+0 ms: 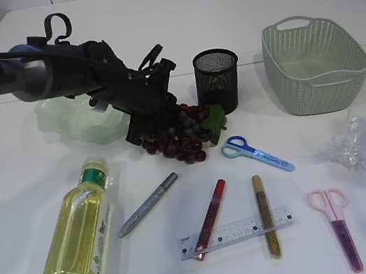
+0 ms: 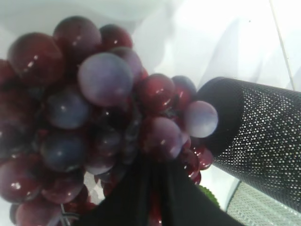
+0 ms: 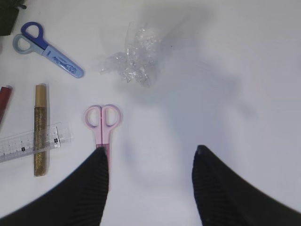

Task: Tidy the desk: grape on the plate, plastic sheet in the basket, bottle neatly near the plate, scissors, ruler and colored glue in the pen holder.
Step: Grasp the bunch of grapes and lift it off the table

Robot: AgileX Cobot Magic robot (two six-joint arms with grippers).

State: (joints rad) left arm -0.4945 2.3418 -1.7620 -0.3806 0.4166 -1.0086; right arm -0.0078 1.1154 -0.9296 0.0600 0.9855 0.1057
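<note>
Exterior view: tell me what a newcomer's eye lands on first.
The left gripper is shut on the grapes, just in front of the green plate and beside the black pen holder. Next comes the bottle of yellow liquid lying at front left. The mint basket stands empty at back right.

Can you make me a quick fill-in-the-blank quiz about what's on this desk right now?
1. The left gripper is closing on the ____.
2. The ruler lies across the red glue pen and the ____ one.
3. The blue scissors lie in front of the black mesh ____.
4. The green basket holds ____.

Missing words: grapes; gold; pen holder; nothing
</note>
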